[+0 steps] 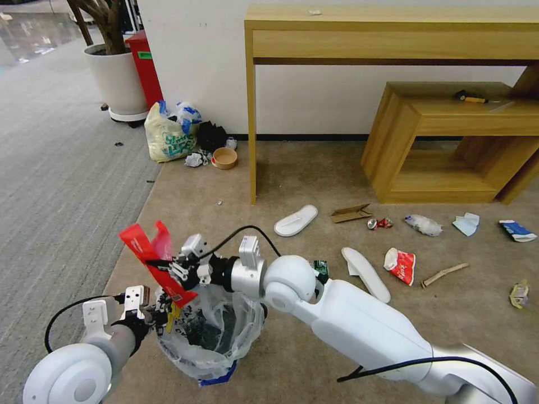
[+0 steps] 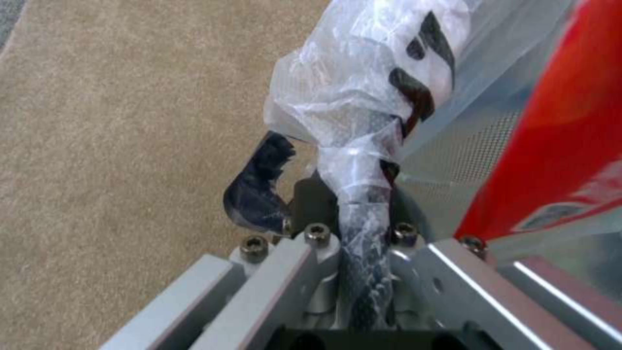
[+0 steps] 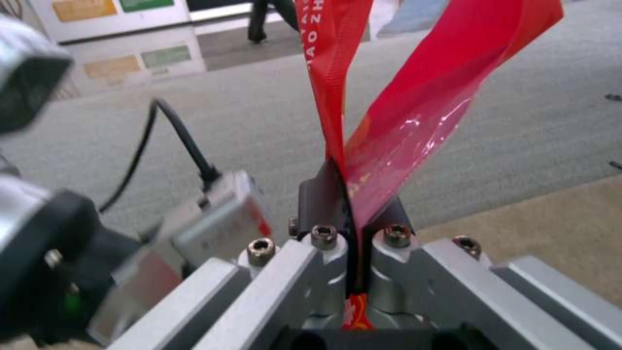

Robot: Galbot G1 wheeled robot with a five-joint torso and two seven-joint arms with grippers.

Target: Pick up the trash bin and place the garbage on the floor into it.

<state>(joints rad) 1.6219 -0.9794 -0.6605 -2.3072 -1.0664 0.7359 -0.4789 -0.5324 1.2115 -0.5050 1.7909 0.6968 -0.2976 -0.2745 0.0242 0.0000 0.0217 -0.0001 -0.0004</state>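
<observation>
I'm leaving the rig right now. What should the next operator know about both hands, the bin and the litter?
Left hand: shut on the plastic liner at the trash bin rim, holding it.
Right hand: shut on a red wrapper, poised over the bin's opening, not yet dropped.
Left on the carpet: two white slippers, cardboard piece, crushed can, clear plastic, tissue, blue-white packet, another red wrapper, wood stick.

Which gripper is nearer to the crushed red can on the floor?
The right gripper, shut on a red wrapper above the trash bin, is slightly nearer the crushed red can. The left gripper grips the bin's bag farther away.
</observation>
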